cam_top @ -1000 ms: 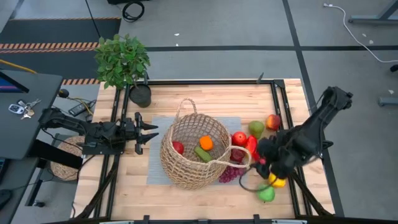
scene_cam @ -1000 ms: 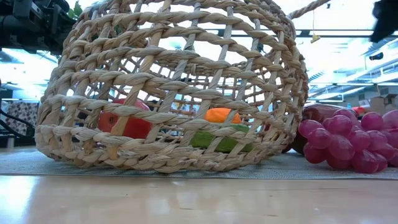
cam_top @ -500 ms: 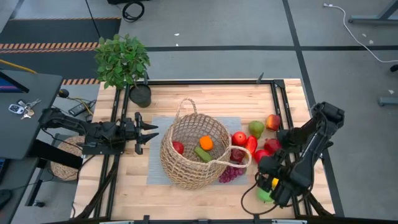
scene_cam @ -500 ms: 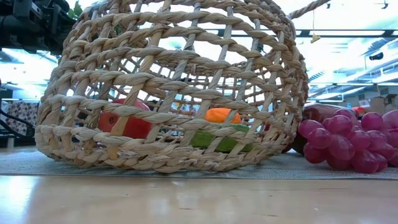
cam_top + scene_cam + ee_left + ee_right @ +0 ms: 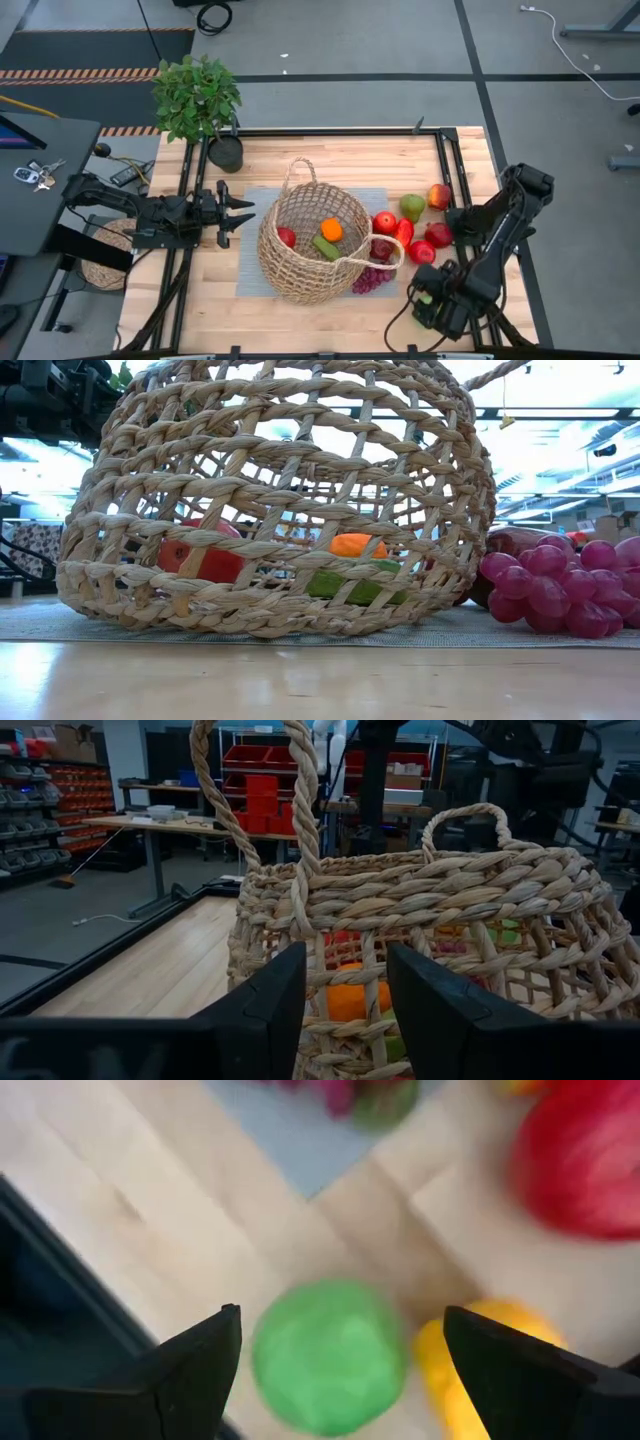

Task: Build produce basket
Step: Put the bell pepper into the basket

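Observation:
The wicker basket (image 5: 315,245) rests on a grey mat (image 5: 252,272) at mid table, with a red apple (image 5: 287,237), an orange (image 5: 331,229) and a green piece (image 5: 325,248) inside. My left gripper (image 5: 240,212) stands open and level just left of the basket (image 5: 450,910), apart from it. My right gripper (image 5: 340,1312) points down near the table's front right. Its open fingers stand on either side of a round green fruit (image 5: 328,1355) without touching it. A yellow piece (image 5: 470,1375) lies beside the green fruit. The wrist hides the yellow piece and part of the green fruit in the high view.
More produce lies right of the basket: red apples (image 5: 385,222), a red pepper (image 5: 404,233), a green pear (image 5: 412,207), a red-yellow apple (image 5: 439,196) and purple grapes (image 5: 368,280). A potted plant (image 5: 200,100) stands at the far left corner. Bare wood lies along the far edge.
My right gripper has gone toward the table's near edge and down, tipping and rolling until it points almost straight down. It now stands over the green fruit and the yellow piece, hiding the yellow piece and part of the green fruit in the high view. The basket and the produce have not moved.

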